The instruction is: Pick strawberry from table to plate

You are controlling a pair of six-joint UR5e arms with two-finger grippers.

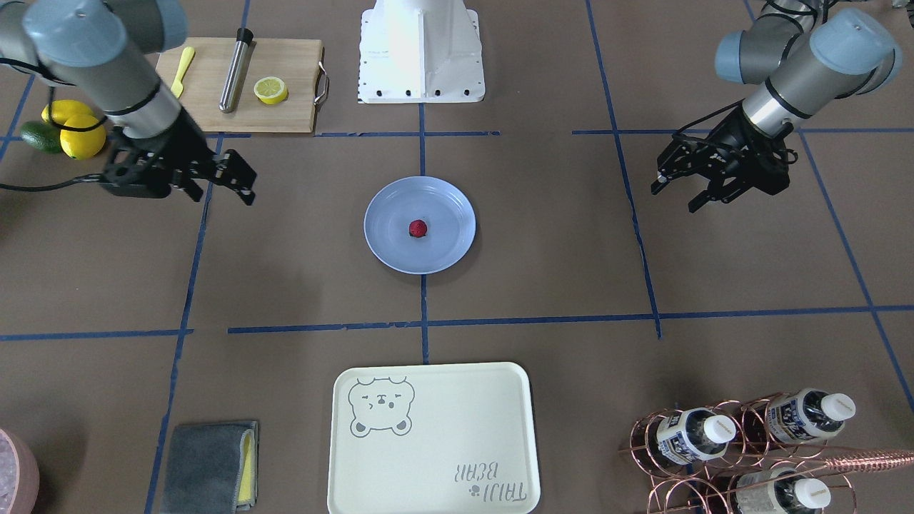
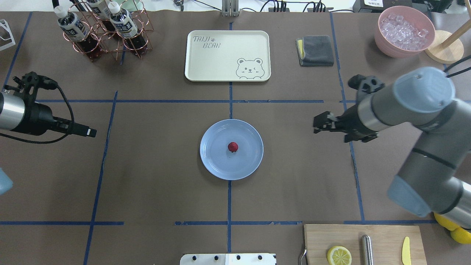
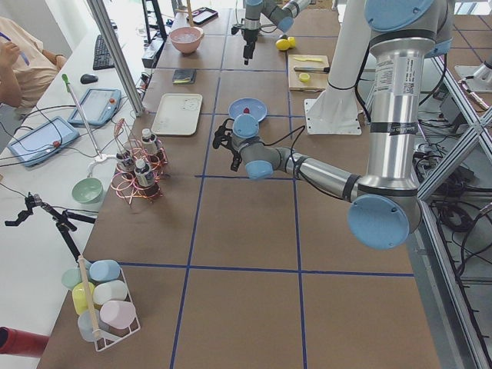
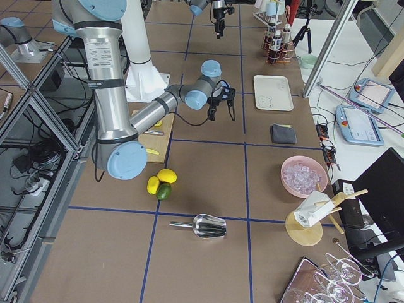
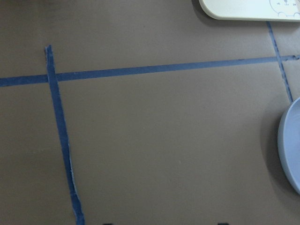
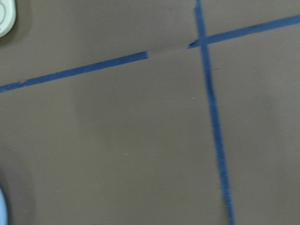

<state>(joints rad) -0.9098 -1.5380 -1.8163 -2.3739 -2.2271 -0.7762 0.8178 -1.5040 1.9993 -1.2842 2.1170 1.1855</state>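
The strawberry, small and dark red, lies near the middle of the light-blue plate, which sits at the centre of the brown table. My left gripper hovers open and empty well off to the plate's side. On the other side, my right gripper also hangs open, holding nothing. The left wrist view catches the plate's rim at its right edge. Bare table and blue tape fill the right wrist view.
A cutting board holds a lemon half, a steel rod and a yellow knife. Lemons and an avocado lie beside it. The bear tray, grey cloth, bottle rack and ice bowl line the far edge.
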